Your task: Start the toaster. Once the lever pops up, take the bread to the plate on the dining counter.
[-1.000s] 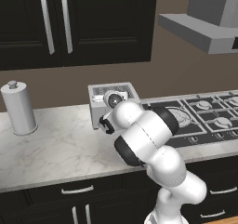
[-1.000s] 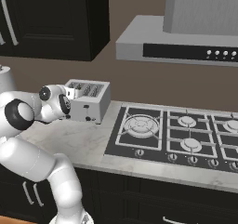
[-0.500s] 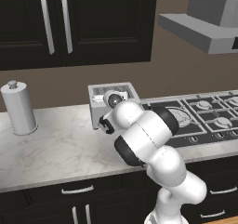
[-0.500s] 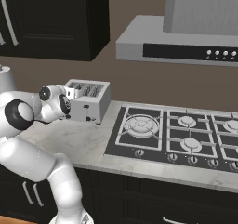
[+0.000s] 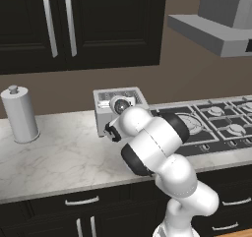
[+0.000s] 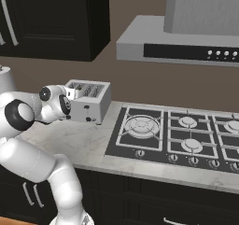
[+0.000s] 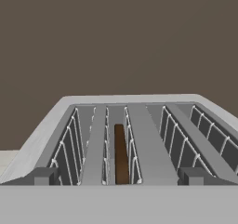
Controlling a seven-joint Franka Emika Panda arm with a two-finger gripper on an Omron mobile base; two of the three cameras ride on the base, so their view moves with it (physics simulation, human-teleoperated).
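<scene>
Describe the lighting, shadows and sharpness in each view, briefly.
Left base view: flat, even light, soft shading on the toaster and canister, no glare. Right base view: equally sharp, with a faint shadow under the range hood. Hand view: crisp, with the bread dark in its slot; the wall behind is plain brown.

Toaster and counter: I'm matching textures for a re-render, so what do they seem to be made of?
The toaster looks like matte silver-grey metal or painted plastic: flat grey panels without reflections, and thin pale wire guards in the slots in the hand view. The counter looks like polished white marble or a laminate imitation: pale surface with faint grey veining.
</scene>
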